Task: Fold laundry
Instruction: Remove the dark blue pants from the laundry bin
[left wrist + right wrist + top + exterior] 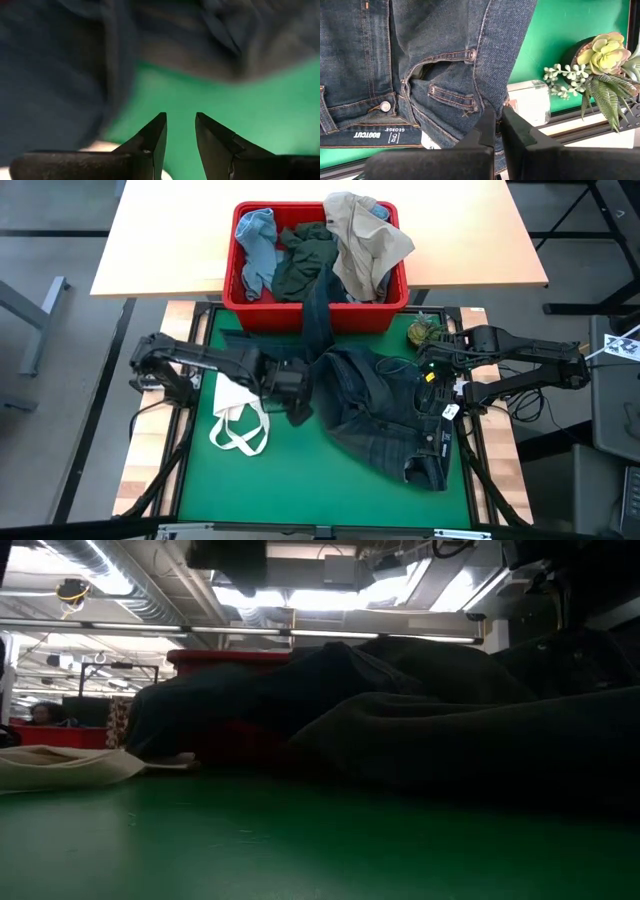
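Dark navy jeans (380, 415) lie crumpled on the green mat (300, 480), with one leg running over the rim into the red bin (270, 317). The bin holds a light blue piece (258, 245), a dark green-grey piece (305, 260) and a beige piece (365, 235). My right gripper (437, 375) is shut on the jeans' waist end at the mat's right. At the jeans' left edge my left gripper (180, 117) slants down over the mat, open, with nothing between its fingers. My right gripper pinches a folded edge of denim (487, 97) beside the front pocket, just below the waistband, between its two fingers. The fingers come from above, pointing down. The rest of the jeans (435, 55) spreads out on the mat.
A white tote bag (240, 415) with loop handles lies on the mat's left, just beside my left gripper. A small artificial succulent (422, 332) stands at the mat's far right corner. A light wooden table (180, 240) lies under and beyond the bin. Bare mat shows toward the near edge.
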Robot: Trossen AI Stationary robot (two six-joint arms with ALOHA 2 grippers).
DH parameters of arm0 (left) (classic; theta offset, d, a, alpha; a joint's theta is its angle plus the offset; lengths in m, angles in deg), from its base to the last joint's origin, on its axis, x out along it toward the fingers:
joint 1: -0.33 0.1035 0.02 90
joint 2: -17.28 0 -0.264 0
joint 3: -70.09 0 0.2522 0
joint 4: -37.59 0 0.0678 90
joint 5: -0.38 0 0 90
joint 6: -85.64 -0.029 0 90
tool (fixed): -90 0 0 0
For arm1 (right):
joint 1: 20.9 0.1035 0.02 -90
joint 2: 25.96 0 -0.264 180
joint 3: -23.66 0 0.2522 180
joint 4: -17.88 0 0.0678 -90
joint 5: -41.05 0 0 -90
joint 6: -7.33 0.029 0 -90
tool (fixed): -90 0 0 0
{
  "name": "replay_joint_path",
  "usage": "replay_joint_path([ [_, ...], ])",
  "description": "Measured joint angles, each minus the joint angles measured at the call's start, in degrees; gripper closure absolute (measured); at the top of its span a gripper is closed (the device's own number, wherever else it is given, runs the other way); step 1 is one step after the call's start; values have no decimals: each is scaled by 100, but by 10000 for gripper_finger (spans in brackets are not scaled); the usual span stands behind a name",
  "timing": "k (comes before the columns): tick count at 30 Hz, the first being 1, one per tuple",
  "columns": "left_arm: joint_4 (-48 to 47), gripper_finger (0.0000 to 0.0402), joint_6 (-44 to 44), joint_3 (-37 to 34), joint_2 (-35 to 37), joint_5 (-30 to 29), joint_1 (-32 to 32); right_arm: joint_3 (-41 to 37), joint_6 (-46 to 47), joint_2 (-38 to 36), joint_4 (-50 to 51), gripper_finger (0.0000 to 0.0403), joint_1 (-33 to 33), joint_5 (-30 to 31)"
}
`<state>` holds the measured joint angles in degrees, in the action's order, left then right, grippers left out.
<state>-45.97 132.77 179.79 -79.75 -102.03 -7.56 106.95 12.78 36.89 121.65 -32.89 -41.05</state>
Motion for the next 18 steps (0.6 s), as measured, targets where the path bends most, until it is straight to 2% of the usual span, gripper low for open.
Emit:
replay_joint_path([
  [3, 21, 304, -110, 0, 35, -610, 405, 0, 0, 0, 0, 391, 0, 0],
  [5, 24, 304, -126, 0, 37, -805, 742, 0, -2, 0, 0, 391, 0, 0],
  [14, 573, 304, -899, 0, -24, -837, 2081, 0, -4, 0, 0, 391, 0, -2],
  [18, 894, 297, -1266, 0, -27, -531, 2451, 0, -117, 0, 0, 391, 0, -2],
])
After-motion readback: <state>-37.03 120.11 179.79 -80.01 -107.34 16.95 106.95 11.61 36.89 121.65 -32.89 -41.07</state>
